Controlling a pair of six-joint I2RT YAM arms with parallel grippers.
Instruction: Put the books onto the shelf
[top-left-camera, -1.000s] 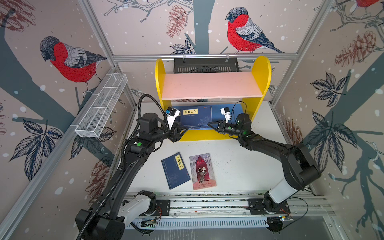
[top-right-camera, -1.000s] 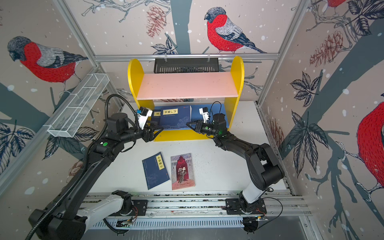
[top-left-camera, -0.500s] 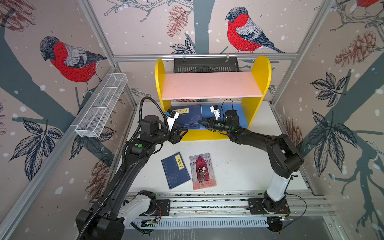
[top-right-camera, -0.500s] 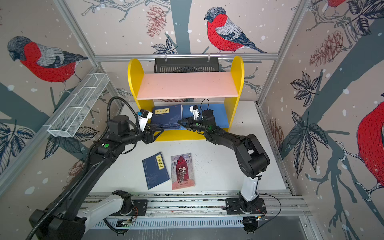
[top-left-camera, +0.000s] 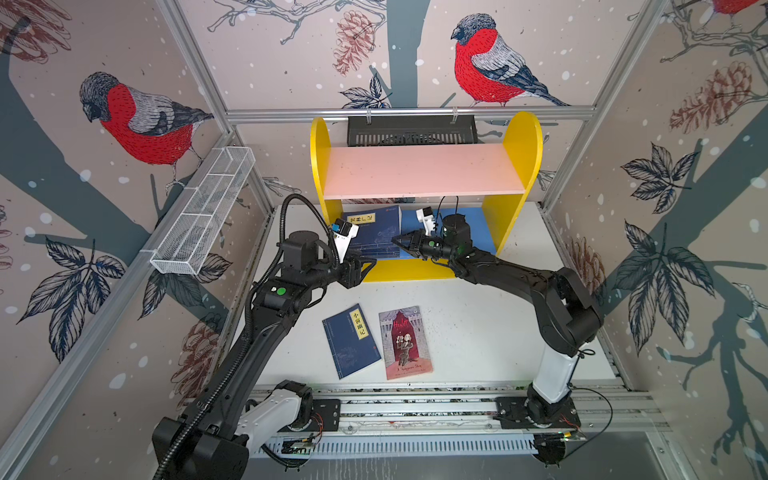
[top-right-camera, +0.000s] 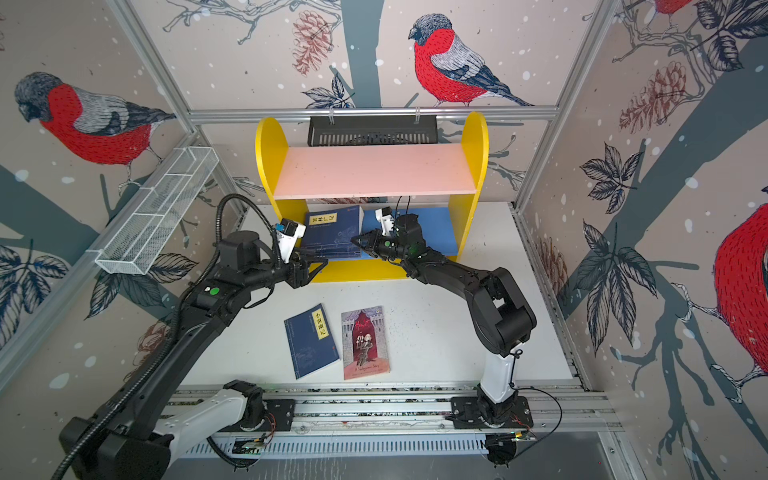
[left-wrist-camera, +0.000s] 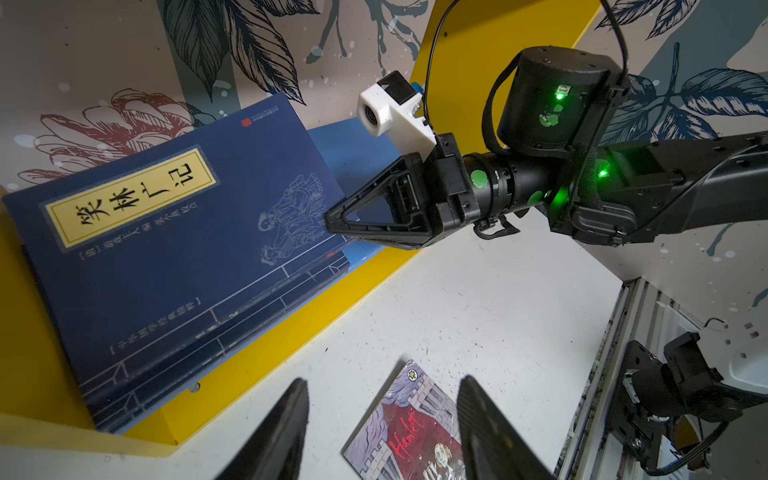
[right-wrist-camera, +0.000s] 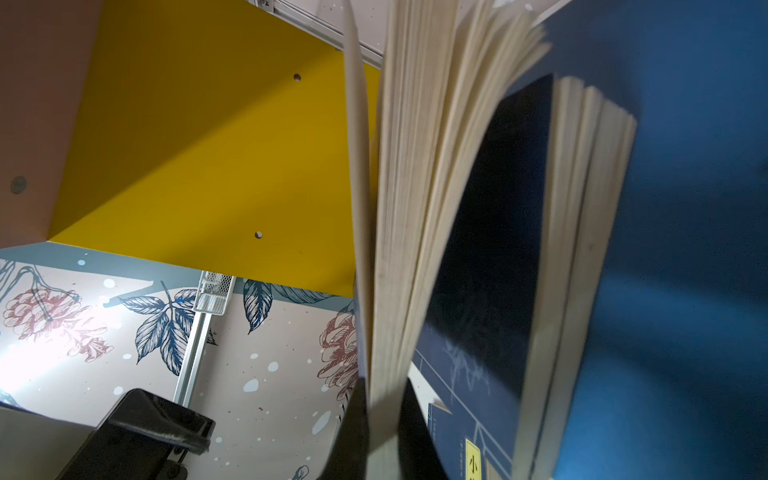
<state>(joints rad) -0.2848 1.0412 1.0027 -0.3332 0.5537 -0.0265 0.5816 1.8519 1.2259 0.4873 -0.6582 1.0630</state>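
Navy books sit on the lower board of the shelf, just ahead of the left gripper, its jaws apart and empty. The right gripper clamps the top book's pages; the Hamlet book lies on the table.

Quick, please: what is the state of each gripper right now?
Left gripper: open, holding nothing.
Right gripper: shut on the page edge of the top navy book.
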